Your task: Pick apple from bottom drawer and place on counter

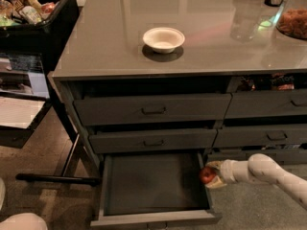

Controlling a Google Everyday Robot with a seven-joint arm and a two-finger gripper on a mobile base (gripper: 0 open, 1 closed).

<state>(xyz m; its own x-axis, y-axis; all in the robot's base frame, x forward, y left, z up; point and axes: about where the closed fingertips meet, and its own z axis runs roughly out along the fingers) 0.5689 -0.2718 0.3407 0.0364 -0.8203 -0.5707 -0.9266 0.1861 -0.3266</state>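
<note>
The bottom drawer [144,186] of the left column stands pulled open, its flat dark tray bare. My gripper [212,175] reaches in from the right on a white arm and is shut on the small red apple [207,175], holding it at the drawer's right wall, about level with the rim. The glossy grey counter [110,42] spreads above the drawers.
A white bowl [163,39] sits on the counter. A clear glass [244,18] and a dish of snacks [293,23] stand at the counter's right. A black bin of groceries [29,13] stands at the left. The two handled drawers [153,110] above are slightly ajar.
</note>
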